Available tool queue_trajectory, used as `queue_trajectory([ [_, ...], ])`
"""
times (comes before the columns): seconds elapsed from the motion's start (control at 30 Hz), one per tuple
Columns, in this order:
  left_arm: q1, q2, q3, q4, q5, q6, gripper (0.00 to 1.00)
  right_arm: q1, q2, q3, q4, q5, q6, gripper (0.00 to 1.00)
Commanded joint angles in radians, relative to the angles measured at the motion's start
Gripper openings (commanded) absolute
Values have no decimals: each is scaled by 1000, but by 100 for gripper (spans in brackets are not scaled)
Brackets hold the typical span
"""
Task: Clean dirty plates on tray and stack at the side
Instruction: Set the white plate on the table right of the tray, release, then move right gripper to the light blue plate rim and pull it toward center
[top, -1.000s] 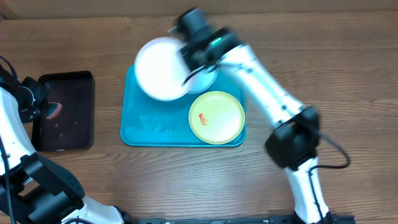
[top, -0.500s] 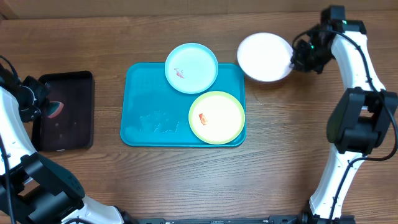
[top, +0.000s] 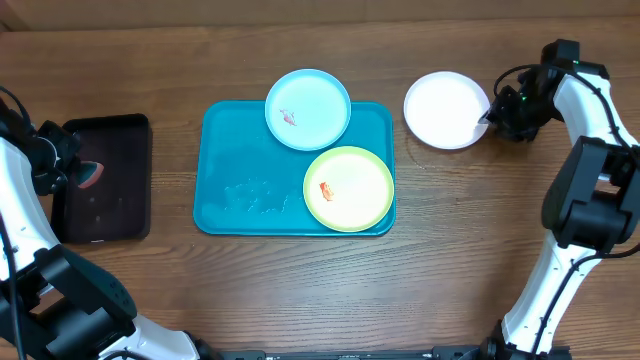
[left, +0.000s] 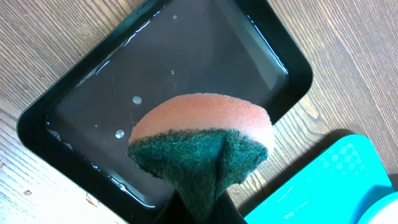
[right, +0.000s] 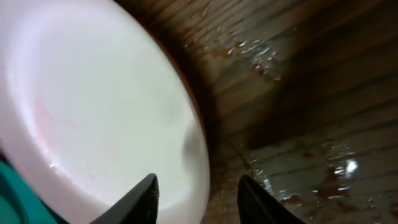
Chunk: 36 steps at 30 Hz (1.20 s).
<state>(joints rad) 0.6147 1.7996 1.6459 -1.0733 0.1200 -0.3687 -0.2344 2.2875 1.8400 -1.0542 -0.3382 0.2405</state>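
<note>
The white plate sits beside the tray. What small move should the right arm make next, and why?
Probably draw the right pincer back off the white plate. Its jaws stand open astride the rim, and the plate lies on the table beside the tray. The light blue plate and yellow-green plate there show red smears and want cleaning.

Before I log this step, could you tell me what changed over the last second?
The right gripper carried the white plate rightward from above the tray, set it on the table and opened. The left gripper still clamps the sponge over the black tray; blue plate and yellow-green plate stayed put.
</note>
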Motion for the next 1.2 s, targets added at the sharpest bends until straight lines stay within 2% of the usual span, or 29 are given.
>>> queue_trajectory([
  [0.0, -14, 10, 5, 7, 11, -21, 4, 34, -46, 44, -16, -14, -5, 47],
  [0.17, -29, 10, 5, 13, 11, -21, 4, 97, -78, 182, -51, -18, -29, 61],
  [0.27, -40, 10, 5, 16, 11, -19, 4, 167, -84, 258, -16, -23, -44, 78],
  [0.47, -65, 10, 5, 24, 10, 10, 4, 338, -51, 255, 172, -3, -89, 81],
  [0.63, -85, 10, 5, 24, 8, 25, 4, 492, 34, 255, 274, 212, -89, 82],
  [0.7, -92, 10, 5, 24, 8, 25, 4, 547, 72, 255, 299, 325, -88, 82],
  [0.87, -105, 10, 5, 27, 8, 25, 4, 627, 129, 255, 336, 444, -88, 80],
  [1.03, -114, 10, 5, 28, 8, 25, 4, 648, 161, 255, 355, 465, -89, 70],
  [1.17, -118, 10, 5, 31, 8, 25, 4, 650, 171, 255, 347, 414, -89, 49],
])
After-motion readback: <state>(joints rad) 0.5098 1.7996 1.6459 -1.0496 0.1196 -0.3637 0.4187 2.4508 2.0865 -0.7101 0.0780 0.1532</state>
